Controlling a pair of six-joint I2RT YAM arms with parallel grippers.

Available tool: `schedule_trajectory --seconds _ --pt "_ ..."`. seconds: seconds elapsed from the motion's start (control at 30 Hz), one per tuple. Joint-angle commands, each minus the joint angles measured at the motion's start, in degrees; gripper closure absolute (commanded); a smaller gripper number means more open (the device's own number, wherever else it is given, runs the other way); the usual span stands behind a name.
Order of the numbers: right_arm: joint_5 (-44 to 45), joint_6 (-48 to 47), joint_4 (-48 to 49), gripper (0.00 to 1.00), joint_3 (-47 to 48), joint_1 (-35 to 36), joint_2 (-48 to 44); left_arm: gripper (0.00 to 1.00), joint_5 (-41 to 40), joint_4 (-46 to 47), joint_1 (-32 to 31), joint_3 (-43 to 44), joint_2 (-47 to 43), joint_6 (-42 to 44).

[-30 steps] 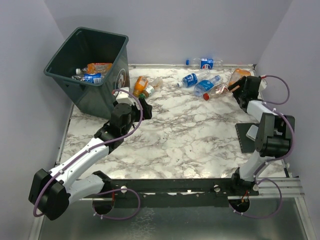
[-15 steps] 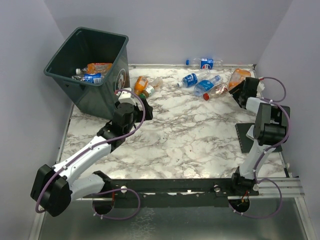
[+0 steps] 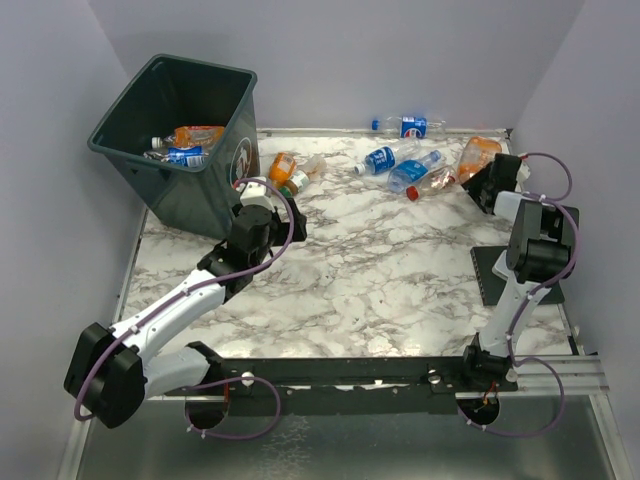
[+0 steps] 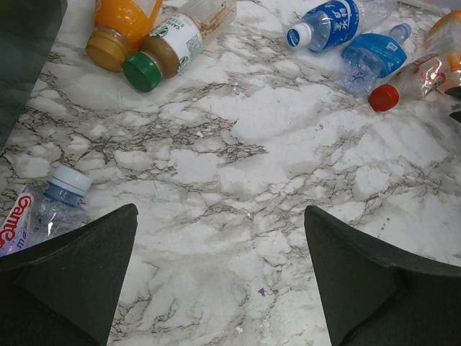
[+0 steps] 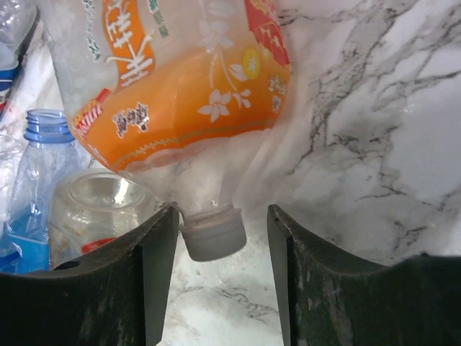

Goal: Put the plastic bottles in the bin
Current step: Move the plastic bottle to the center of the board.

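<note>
Because the right end effector (image 5: 222,213) stands half-open astride the white cap (image 5: 212,234) of the orange-labelled bottle (image 5: 180,94), one finger touching the neck and the other apart from it, nothing is gripped yet. A pinch on that short tapered neck could slip off and squirt the bottle along the bench (image 3: 380,270) at its far right corner, knocking the neighbouring bottles (image 3: 410,172) just beside it. The bin (image 3: 215,135) sits at the far left corner, well apart, so a loose hold risks a drop on the way. The left end effector (image 4: 220,213) hangs wide open, holding nothing. The orange label carries large white East Asian characters; a pale-capped bottle (image 4: 32,213) beside the left finger shows red letters like "Game"
</note>
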Motion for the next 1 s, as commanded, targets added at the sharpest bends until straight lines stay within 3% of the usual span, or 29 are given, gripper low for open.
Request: schedule_trajectory --seconds 0.0,0.3,0.43,0.63,0.83,0.97 --pt "-2.01 -1.38 -2.08 0.47 3.12 -0.35 2.05 0.01 1.35 0.88 -0.11 0.02 0.39 0.56" --pt "-2.54 -2.52 0.73 0.8 -0.62 -0.37 -2.04 0.01 1.68 0.87 -0.11 0.12 0.08 0.43" --pt "-2.24 -1.88 1.73 0.99 -3.54 -0.27 -7.93 0.01 2.11 0.86 -0.11 0.11 -0.85 0.05" --pt "-1.17 -0.97 3.82 1.0 -9.85 4.59 -24.3 0.01 2.59 1.0 -0.11 -0.01 -2.77 -0.64" --pt "-4.34 -5.63 -0.1 1.0 -15.77 19.8 -41.7 0.01 1.79 1.4 -0.11 -0.64 -4.92 -0.38" --pt "-9.55 -9.36 -9.37 0.99 -19.34 30.46 -49.43 0.01 -0.69 1.23 -0.11 -1.04 -7.58 1.1"
